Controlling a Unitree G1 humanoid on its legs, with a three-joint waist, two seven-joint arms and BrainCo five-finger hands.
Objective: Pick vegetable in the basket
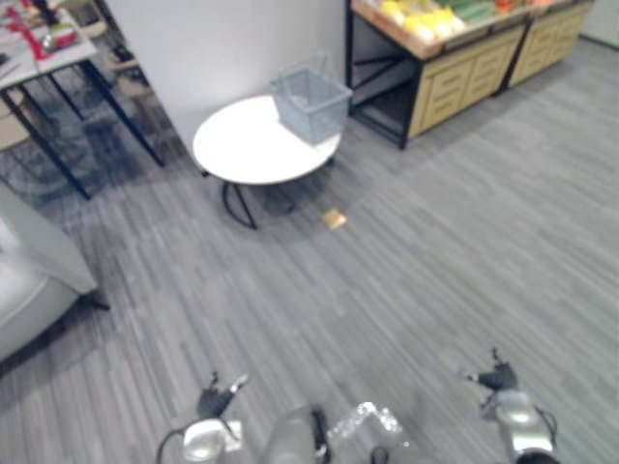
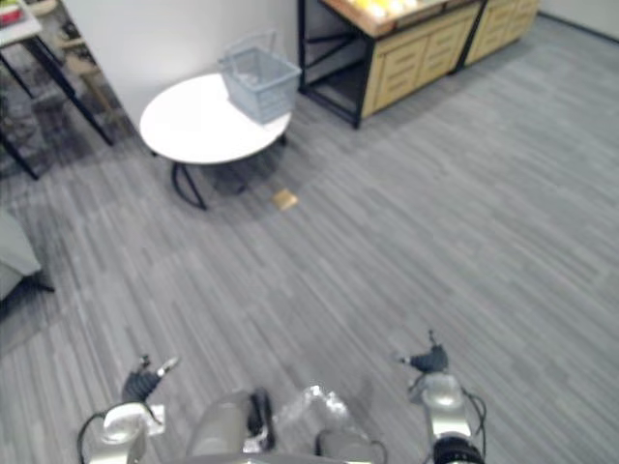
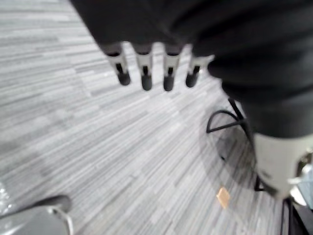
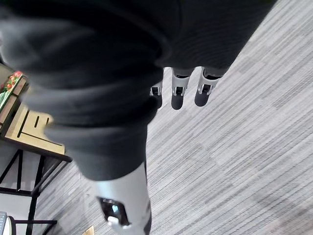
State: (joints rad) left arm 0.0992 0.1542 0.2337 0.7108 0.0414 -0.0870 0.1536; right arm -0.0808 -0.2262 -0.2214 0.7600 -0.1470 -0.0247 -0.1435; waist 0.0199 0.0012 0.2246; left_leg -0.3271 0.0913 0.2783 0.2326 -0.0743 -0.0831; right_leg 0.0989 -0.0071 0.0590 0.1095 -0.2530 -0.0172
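Left eye view: a grey wire basket (image 1: pixel 311 100) stands near the edge of the round white tabletop (image 1: pixel 247 150). Yellow and green vegetables (image 1: pixel 430 17) lie on the wooden stand (image 1: pixel 464 68) beside it. Left hand (image 1: pixel 217 396) and right hand (image 1: pixel 496 379) hang low over the floor (image 1: pixel 406 280), fingers straight, holding nothing.

Grey plank floor (image 1: pixel 435 271) spreads everywhere. Well ahead of the left robot hand (image 1: pixel 215 397) a round white table (image 1: pixel 242 147) stands by a pale wall (image 1: pixel 222 48); well ahead of the right robot hand (image 1: pixel 498 379), a wooden stand (image 1: pixel 455 73), seemingly with drawers.
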